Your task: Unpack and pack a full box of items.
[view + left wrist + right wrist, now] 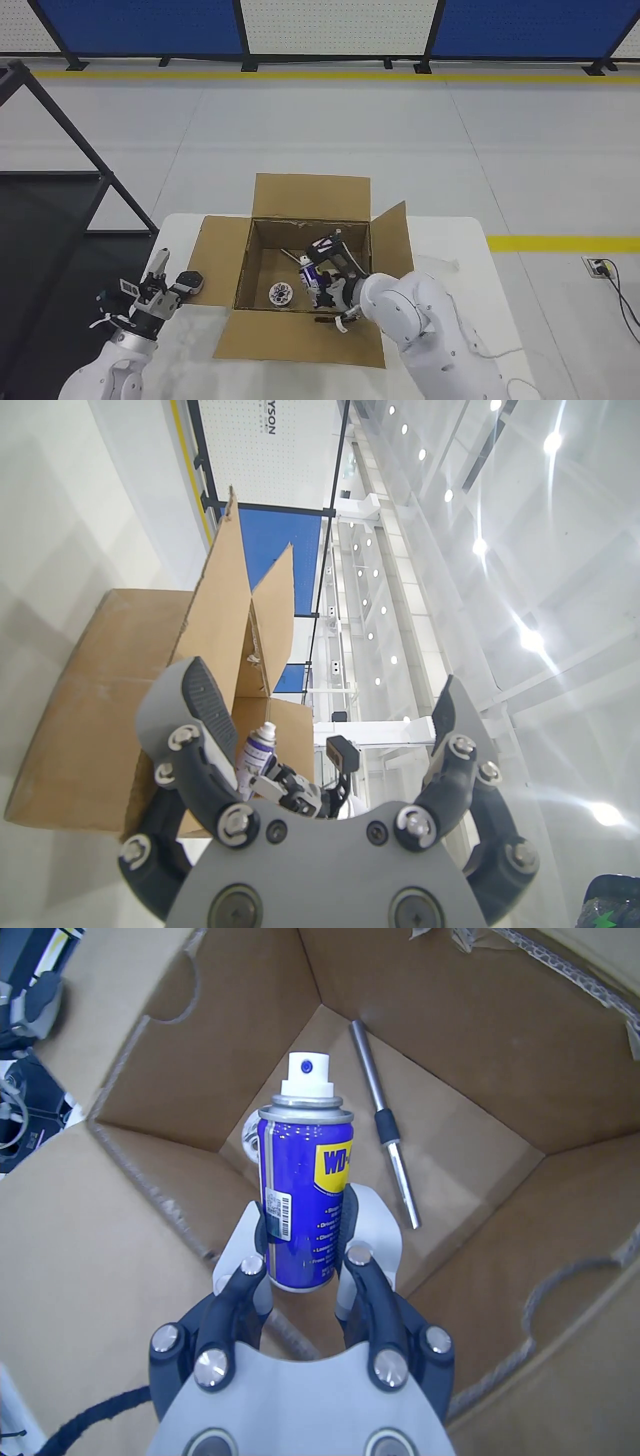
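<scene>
An open cardboard box (262, 196) stands on the white table, its flaps spread out. My right gripper (305, 1218) is shut on a blue spray can (305, 1163) with a white nozzle, held over the box's opening (312, 277). On the box floor lie a silver metal rod (387, 1128) with a black collar and a small round white object (281, 292), partly hidden behind the can in the right wrist view. My left gripper (320, 700) is open and empty, to the left of the box (100, 710), pointing upward. The spray can (256, 756) also shows past it.
A small dark round part of the left gripper shows over the box's left flap. A dark item (607, 902) sits at the left wrist view's corner. The table's right part (460, 260) is bare. A black frame (60, 130) stands left.
</scene>
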Controlling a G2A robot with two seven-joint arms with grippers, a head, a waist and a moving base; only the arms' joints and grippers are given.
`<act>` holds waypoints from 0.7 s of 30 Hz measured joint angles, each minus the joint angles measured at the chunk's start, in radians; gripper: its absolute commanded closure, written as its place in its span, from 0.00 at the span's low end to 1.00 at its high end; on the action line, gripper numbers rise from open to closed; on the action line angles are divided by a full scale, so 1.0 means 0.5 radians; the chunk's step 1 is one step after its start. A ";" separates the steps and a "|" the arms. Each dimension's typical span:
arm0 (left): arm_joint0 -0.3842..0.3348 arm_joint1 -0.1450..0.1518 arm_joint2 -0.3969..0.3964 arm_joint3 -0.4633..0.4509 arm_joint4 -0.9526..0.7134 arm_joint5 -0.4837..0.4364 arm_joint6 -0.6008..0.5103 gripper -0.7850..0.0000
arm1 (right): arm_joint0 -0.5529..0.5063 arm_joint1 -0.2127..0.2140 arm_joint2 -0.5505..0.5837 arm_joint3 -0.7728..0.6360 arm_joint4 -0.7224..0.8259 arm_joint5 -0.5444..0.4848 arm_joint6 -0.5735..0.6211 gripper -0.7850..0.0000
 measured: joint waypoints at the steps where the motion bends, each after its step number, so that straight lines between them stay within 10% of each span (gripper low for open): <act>1: 0.000 0.000 0.002 -0.001 0.002 0.000 0.001 0.00 | 0.017 -0.001 -0.002 0.017 0.003 -0.006 -0.008 1.00; 21: 0.025 -0.008 -0.023 -0.043 -0.130 -0.089 -0.008 0.00 | -0.102 0.022 0.080 -0.149 0.145 -0.186 -0.204 1.00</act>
